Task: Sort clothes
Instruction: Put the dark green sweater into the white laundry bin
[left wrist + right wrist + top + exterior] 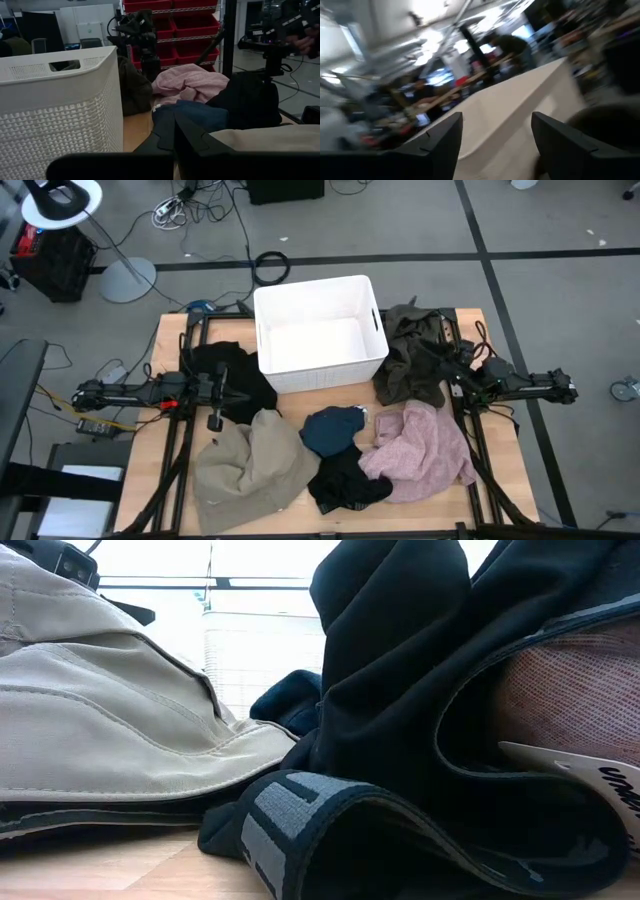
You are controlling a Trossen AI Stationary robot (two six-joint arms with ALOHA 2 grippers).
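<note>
Six garments lie loose on the tabletop around a white bin, and none is in it, so the sorting looks barely begun. The beige one is heaped at the near left, with the teal one and a black one bunched beside it and the pink one touching them on the right; these overlap, so each will likely need lifting clear of its neighbours. A second black piece lies left of the bin, and the olive one sprawls against the bin's right side. The left claw is shut on nothing, well above the tabletop between that black piece and the beige heap, apparently waiting. The right claw is about half open and closing and holds nothing; it is moving above the olive garment's edge, tilted up toward the bin's wall, probably lining up over the cloth nearest it.
</note>
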